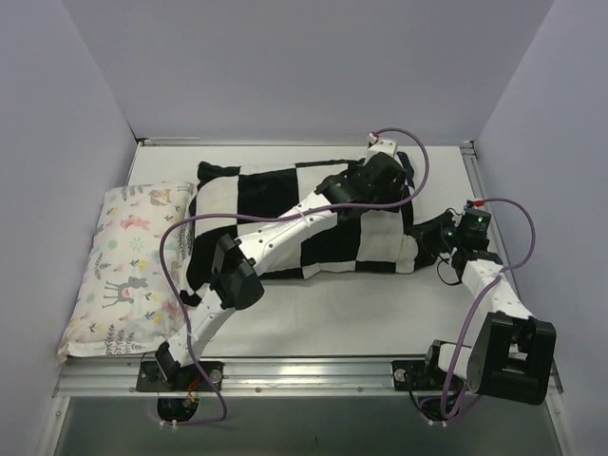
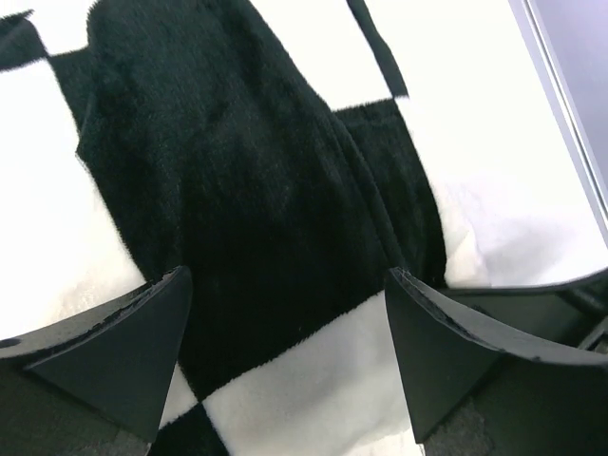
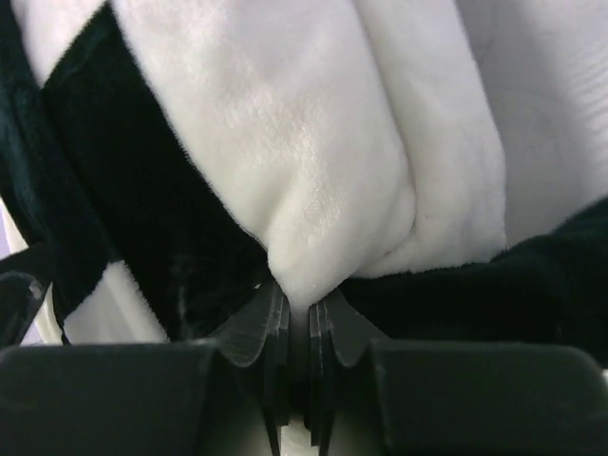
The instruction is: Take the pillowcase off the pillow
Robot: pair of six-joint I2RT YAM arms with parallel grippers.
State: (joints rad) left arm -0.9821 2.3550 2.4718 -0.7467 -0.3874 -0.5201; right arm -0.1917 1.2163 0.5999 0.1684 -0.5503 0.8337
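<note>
The right end effector (image 3: 306, 312) pinches a pillowcase (image 1: 271, 195) fold (white plush); left end effector (image 2: 285, 285) gapes.

Black-white checkerboard pillowcase (image 1: 266, 195): plush, bulging, rumpled, lying lengthwise across middle of table (image 1: 332, 304).

The near strip of the table (image 1: 361, 313) lies bare between the pillowcase (image 1: 266, 195) and the near rail (image 1: 304, 375) — a gripper can pass there. On the left the floral pillow (image 1: 128, 271) closes the way, just beside the pillowcase. The left arm (image 1: 285, 228) crosses diagonally over the pillowcase and blocks approach from above. Behind, only a narrow bare band before the wall (image 1: 304, 66).
</note>
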